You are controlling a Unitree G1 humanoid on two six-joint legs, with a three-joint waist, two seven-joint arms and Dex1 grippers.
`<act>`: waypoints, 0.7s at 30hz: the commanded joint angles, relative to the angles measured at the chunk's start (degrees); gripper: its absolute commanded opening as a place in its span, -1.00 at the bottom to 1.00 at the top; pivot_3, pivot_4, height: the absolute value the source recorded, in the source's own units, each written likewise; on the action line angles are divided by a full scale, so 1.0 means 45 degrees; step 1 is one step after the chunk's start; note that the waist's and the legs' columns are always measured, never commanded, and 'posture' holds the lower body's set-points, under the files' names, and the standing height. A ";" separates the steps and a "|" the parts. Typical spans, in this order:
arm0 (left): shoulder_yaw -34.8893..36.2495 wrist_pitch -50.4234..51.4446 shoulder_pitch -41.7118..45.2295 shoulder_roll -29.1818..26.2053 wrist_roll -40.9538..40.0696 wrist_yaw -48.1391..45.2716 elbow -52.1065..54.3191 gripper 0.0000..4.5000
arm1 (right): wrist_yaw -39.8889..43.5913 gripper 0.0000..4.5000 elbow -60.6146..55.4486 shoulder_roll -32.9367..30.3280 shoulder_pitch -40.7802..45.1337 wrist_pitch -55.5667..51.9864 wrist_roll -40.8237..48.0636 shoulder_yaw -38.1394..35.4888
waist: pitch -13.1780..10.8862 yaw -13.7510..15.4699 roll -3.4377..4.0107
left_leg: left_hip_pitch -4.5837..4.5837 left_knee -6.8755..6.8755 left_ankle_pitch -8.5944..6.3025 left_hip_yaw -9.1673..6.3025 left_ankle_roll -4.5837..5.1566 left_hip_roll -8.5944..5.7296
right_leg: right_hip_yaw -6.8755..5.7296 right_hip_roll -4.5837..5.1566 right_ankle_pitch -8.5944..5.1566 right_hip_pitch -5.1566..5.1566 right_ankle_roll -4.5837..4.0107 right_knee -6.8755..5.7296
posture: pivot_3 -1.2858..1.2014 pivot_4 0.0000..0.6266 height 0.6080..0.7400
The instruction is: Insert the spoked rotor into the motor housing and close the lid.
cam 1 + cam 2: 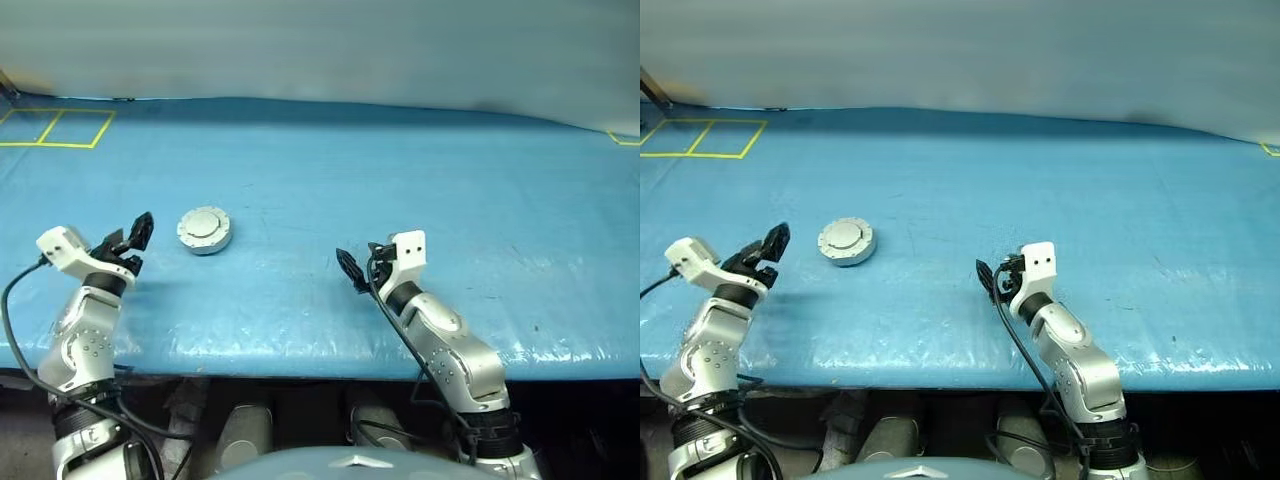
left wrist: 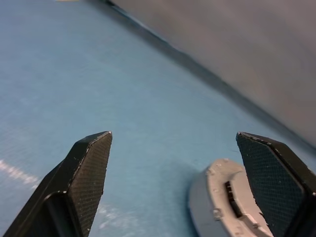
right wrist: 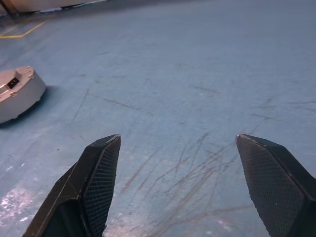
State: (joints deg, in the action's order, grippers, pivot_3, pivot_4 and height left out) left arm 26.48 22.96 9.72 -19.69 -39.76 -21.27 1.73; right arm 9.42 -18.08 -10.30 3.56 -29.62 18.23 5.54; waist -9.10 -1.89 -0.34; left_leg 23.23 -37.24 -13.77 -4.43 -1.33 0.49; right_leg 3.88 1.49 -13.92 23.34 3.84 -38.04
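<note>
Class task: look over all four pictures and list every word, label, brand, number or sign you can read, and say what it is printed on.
No readable text in any view.
Motor housing: closed, plain silver lid, no lettering visible.
Blue table cover: scratches only, no print.
Yellow lines: a marked box on the cover, no words or numbers.
Left hand and right hand: open, no labels legible.

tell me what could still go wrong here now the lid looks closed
1. The left gripper hangs open just beside the motor housing; a careless swing could knock it across the blue table.
2. The lid lies flat on the housing, but whether it is fully seated, or the rotor sits properly inside, cannot be seen.
</note>
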 commanded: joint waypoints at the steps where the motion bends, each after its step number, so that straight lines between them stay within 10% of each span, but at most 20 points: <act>1: -0.2061 0.0101 0.0265 -0.0505 0.0604 -0.1353 0.1911 0.92 | -0.0011 0.74 -0.0400 -0.0344 0.0254 0.0758 -0.0779 -0.0198 | 0.0000 -0.0040 0.0001 | -0.0002 0.0003 0.0001 0.0001 -0.0001 0.0001 | 0.0002 -0.0001 0.0000 0.0002 0.0000 0.0000 | 0.03 -0.52 1.00; 7: -0.5633 -0.0172 0.0212 -0.0708 0.2722 -0.2356 0.2543 0.92 | 0.0122 0.74 -0.1057 -0.0775 -0.0160 0.0910 -0.1643 0.0164 | 0.0001 -0.0164 0.0006 | -0.0027 0.0043 0.0001 0.0022 -0.0002 0.0007 | 0.0027 -0.0010 -0.0002 0.0006 -0.0005 -0.0002 | 0.03 -0.52 1.00; 21: -0.6776 -0.0748 -0.1899 0.0826 0.3808 -0.1912 0.2570 0.92 | -0.0568 0.74 -0.2557 -0.0220 -0.3075 0.1367 -0.3327 0.1103 | 0.0001 -0.0049 0.0005 | -0.0030 0.0031 0.0000 0.0027 0.0000 0.0018 | 0.0025 -0.0010 -0.0013 0.0001 -0.0012 0.0001 | 0.03 -0.52 1.00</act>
State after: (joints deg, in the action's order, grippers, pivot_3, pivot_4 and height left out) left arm -4.12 20.79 1.12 -16.47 -22.83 -30.25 11.41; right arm 7.28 -26.77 -11.51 -10.37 -25.06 3.80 10.74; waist -9.09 -2.11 -0.32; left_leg 23.09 -37.11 -13.76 -4.31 -1.34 0.57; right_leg 3.99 1.44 -13.97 23.34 3.79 -38.03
